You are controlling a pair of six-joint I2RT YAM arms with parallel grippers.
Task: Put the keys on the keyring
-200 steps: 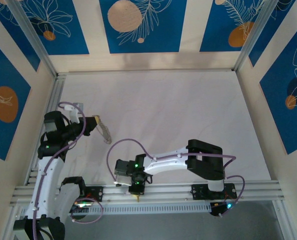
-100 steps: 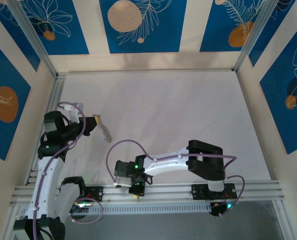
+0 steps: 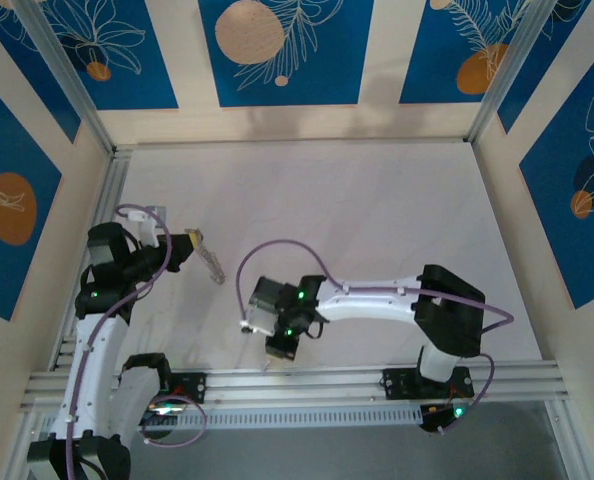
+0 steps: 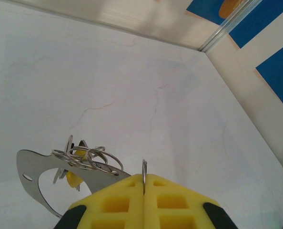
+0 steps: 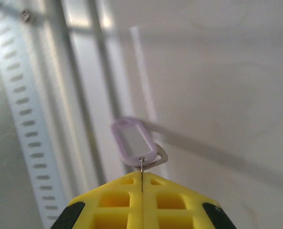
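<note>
now the left gripper (image 4: 144,180) is seen pressed together, its yellow fingers (image 4: 127,185) pinched on one thin ring of the keyring (image 4: 86,160), which stands on edge in the seam between them. the rest of the keyring is hung off that grip to one side: a bunch of silvery split rings stacked over a flat silvery plate (image 4: 34,167), with a small yellow bit (image 4: 74,177) tucked beneath the rings (what it is cannot be told at this size). from the top camera this bundle is shown well beyond the aluminium rail (image 3: 357,382), over the white table (image 3: 357,220), at the left arm's tip and drooping toward the rail.

over to the right gripper (image 5: 141,179): it is likewise clamped shut, and the fine wire loop of the lilac key (image 5: 133,142) is nipped between its tips. the key, a rounded tag-shaped piece with a pale window, is carried just past those tips, with a sliver of silvery metal showing behind its lower edge. it is found just at the rail's far edge, while a slotted strip (image 5: 25,119) lies on the rail's near side. whether the key touches the table cannot be told. key and keyring are seen well apart, the keyring farther from the rail than the key.
</note>
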